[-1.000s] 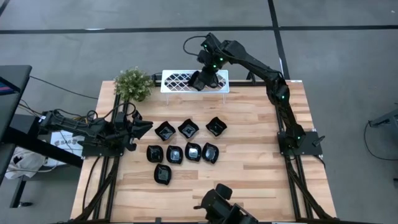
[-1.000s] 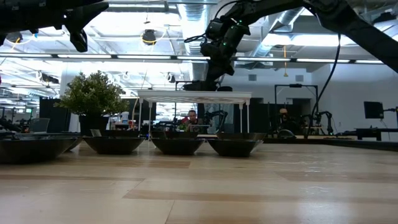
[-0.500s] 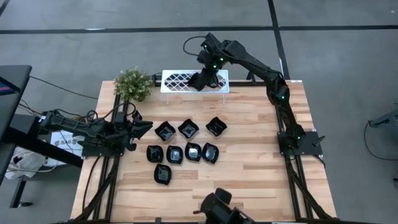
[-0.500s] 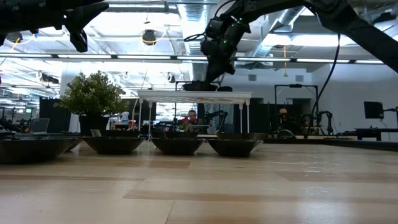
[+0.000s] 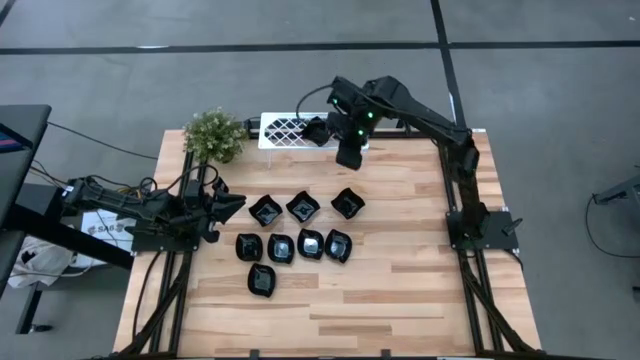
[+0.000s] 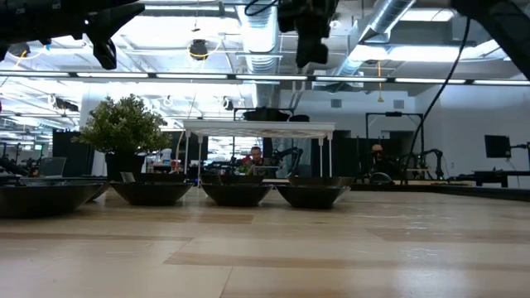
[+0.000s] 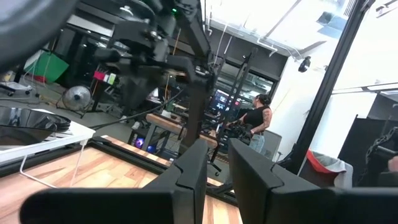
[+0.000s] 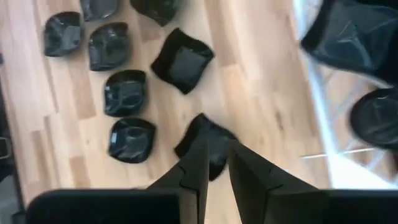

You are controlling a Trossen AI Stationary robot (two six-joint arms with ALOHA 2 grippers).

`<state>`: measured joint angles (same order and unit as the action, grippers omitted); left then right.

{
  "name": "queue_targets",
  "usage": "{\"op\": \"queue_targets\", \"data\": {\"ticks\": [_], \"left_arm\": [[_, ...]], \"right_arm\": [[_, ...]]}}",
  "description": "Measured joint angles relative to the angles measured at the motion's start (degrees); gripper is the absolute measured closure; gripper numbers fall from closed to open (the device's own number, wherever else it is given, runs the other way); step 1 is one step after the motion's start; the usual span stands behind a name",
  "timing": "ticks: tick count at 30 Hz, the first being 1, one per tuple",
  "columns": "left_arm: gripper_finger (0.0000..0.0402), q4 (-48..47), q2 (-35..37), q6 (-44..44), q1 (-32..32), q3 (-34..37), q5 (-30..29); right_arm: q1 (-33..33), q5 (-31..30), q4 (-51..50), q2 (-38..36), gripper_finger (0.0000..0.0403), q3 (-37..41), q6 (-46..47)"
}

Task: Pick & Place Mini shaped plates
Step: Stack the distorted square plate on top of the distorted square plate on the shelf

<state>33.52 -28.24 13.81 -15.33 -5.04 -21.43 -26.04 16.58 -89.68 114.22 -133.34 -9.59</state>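
Note:
Several glossy black mini plates (image 5: pixel 303 207) sit in loose rows on the middle of the wooden table, and they show as low dark bowls (image 6: pixel 236 194) in the low view. Another black plate (image 5: pixel 315 131) lies on top of the white lattice rack (image 5: pixel 285 128) at the far edge; the right wrist view shows two plates (image 8: pixel 375 118) there. My right gripper (image 5: pixel 348 152) hovers high, just near-side of the rack's right end, pointing down, shut and empty (image 8: pixel 217 165). My left gripper (image 5: pixel 236 206) waits at the table's left edge, shut.
A small green bushy plant (image 5: pixel 214 135) stands at the far left corner beside the rack. Bare wood lies on the table's right half and near strip (image 5: pixel 420 280). Beyond the far edge, the room with stands and a person shows (image 7: pixel 255 118).
My right gripper has drawn back from over the rack toward the near edge and slightly right, risen, and turned to point straight down. The black plate it hovered over stays lying on the rack. The plates on the table have not moved.

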Motion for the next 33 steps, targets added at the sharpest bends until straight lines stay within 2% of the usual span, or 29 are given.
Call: {"op": "queue_targets", "data": {"ticks": [4,9,15,19,24,29,33], "left_arm": [[0.0334,0.0,0.0,0.1,0.0,0.0,0.0],[0.0334,0.0,0.0,0.1,0.0,0.0,0.0],[0.0334,0.0,0.0,0.2,0.0,0.0,0.0],[0.0334,0.0,0.0,0.2,0.0,0.0,0.0],[0.0334,0.0,0.0,0.2,0.0,0.0,0.0],[0.0334,0.0,0.0,0.2,0.0,0.0,0.0],[0.0334,0.0,0.0,0.2,0.0,0.0,0.0]], "right_arm": [[2.1,0.0,-0.2,-3.8,0.0347,6.2,1.8],[3.5,-0.2,2.0,-7.7,0.0347,20.5,5.4],[3.9,-0.3,17.1,-10.8,0.0347,41.0,11.2],[3.5,-0.4,25.7,-11.2,0.0347,50.3,13.7],[2.5,-0.7,32.5,-10.9,0.0347,56.4,14.2],[2.0,-4.1,36.8,-10.9,0.0346,59.0,15.6],[1.8,-4.2,38.5,-10.9,0.0346,59.8,15.7]]}}
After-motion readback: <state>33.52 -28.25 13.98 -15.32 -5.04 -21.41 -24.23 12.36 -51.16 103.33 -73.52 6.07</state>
